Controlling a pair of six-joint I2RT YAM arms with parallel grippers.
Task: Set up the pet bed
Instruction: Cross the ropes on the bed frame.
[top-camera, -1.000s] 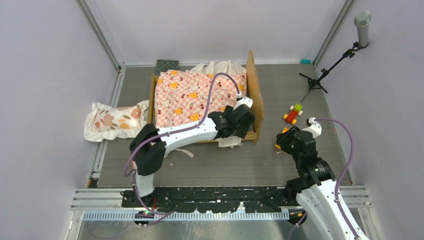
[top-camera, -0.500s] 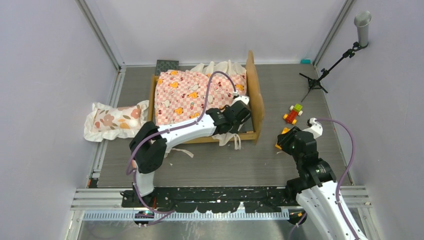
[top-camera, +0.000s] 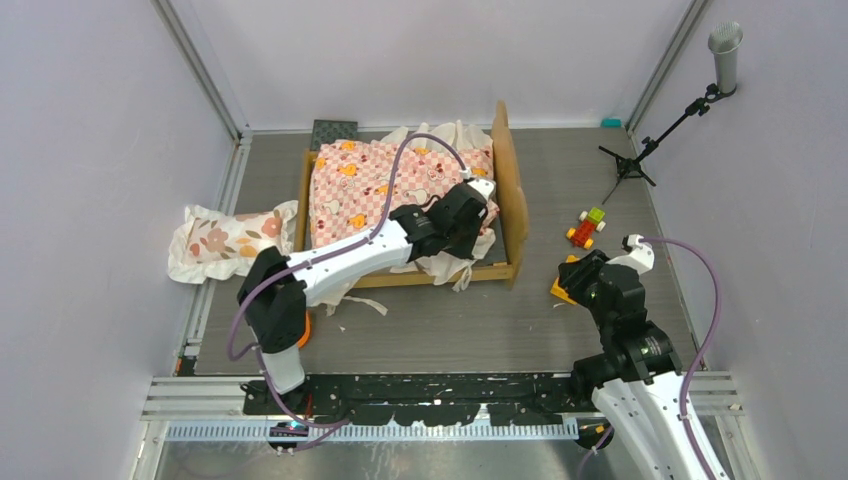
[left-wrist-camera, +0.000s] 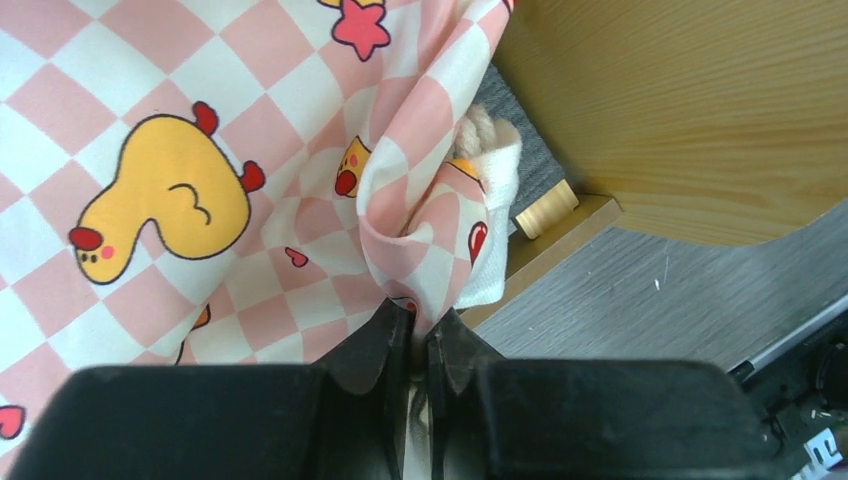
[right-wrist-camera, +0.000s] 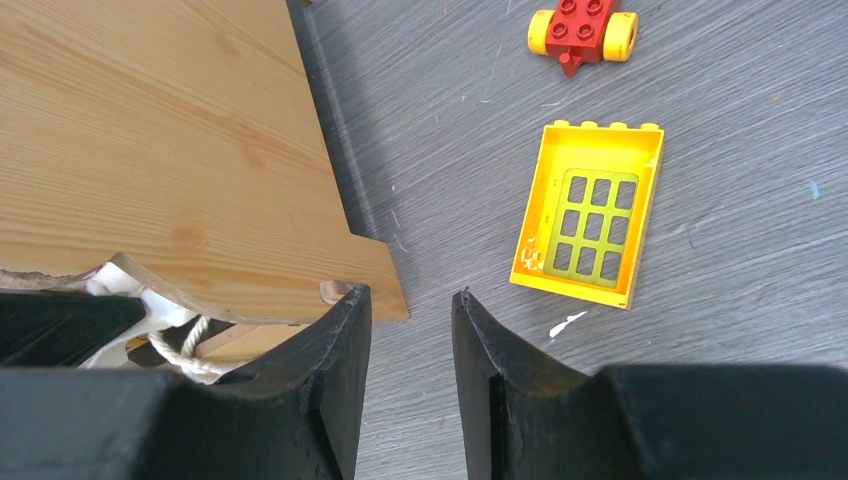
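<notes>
The pet bed (top-camera: 512, 190) is a tan wooden frame with a wavy headboard (left-wrist-camera: 680, 110) and stands in the middle of the table. A pink-checkered sheet (top-camera: 365, 190) with yellow ducks covers it. My left gripper (top-camera: 472, 222) is over the bed's near right corner, by the headboard. In the left wrist view this gripper (left-wrist-camera: 420, 330) is shut on a raised fold of the sheet (left-wrist-camera: 200, 150). My right gripper (top-camera: 572, 272) hangs right of the bed, open and empty. Its fingertips (right-wrist-camera: 410, 295) hover over the floor by the headboard's lower corner (right-wrist-camera: 150, 150).
A floral ruffled pillow (top-camera: 225, 240) lies left of the bed. A yellow window brick (right-wrist-camera: 588, 215) and a red toy car (right-wrist-camera: 585, 30) lie right of the headboard. A microphone stand (top-camera: 650, 140) is at the far right, and a dark grey plate (top-camera: 333, 133) behind the bed.
My left gripper has shut on the sheet at the bed's near edge and lifted it slightly. The right gripper has risen slightly.
</notes>
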